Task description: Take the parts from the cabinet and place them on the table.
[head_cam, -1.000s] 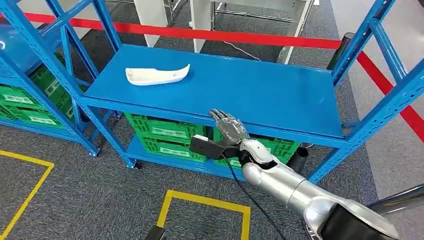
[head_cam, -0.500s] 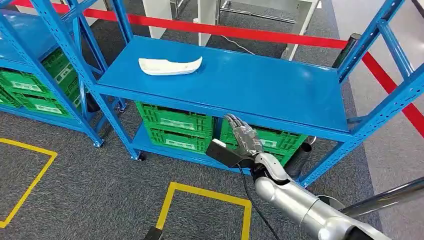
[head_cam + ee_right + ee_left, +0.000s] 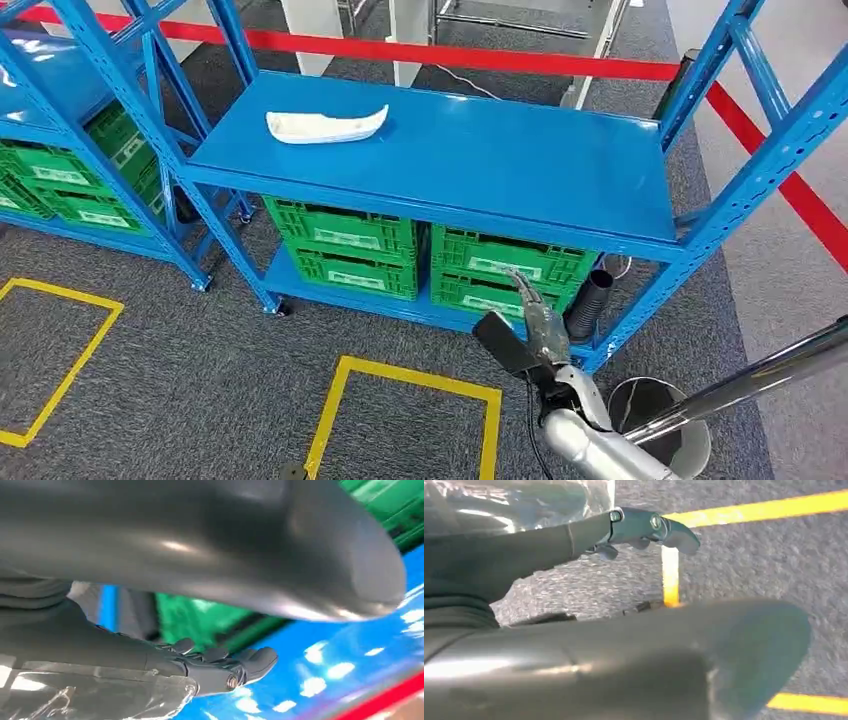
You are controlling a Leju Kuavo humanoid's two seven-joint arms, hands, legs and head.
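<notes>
Dropping since earlier, right robot hand (image 3: 540,325) hung empty, fingers straight, below blue shelf (image 3: 520,180). White part (image 3: 326,125) stayed at shelf's far left corner, ungrasped; left robot hand (image 3: 644,527) empty too.

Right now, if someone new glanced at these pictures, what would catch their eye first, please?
First the bright blue shelf spanning the head view, with one white curved part lying on it near the back left corner. Next the green crates stacked on the lower level beneath it. Then the robot's right hand, empty with fingers extended, low in front of the rack, far from the part.
</notes>
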